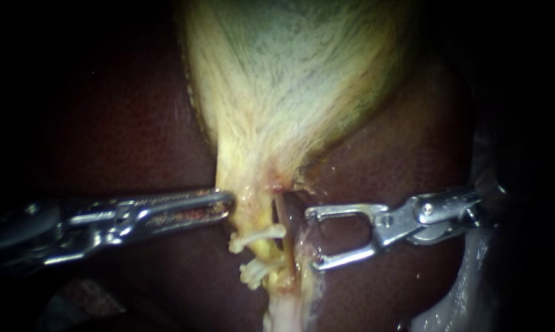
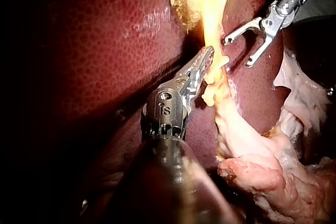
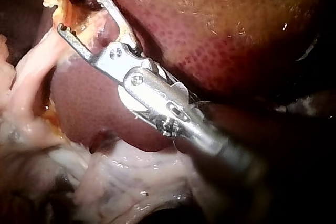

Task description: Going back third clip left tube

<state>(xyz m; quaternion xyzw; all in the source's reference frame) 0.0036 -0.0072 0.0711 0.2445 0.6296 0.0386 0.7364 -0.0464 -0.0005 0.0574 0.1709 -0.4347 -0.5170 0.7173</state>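
My right instrument [image 1: 311, 240] stands with its jaws wide apart and empty. The left tube [image 1: 265, 252] lies just to their left, running far-to-near across their line, so I judge a straight pull-back to the right should clear it. The tube is a thin yellowish strand below the gallbladder [image 1: 289, 92], carrying two pale clips [image 1: 257, 237] that I can make out. My left instrument [image 1: 225, 201] has its jaws closed on the gallbladder's edge, just far of those clips.
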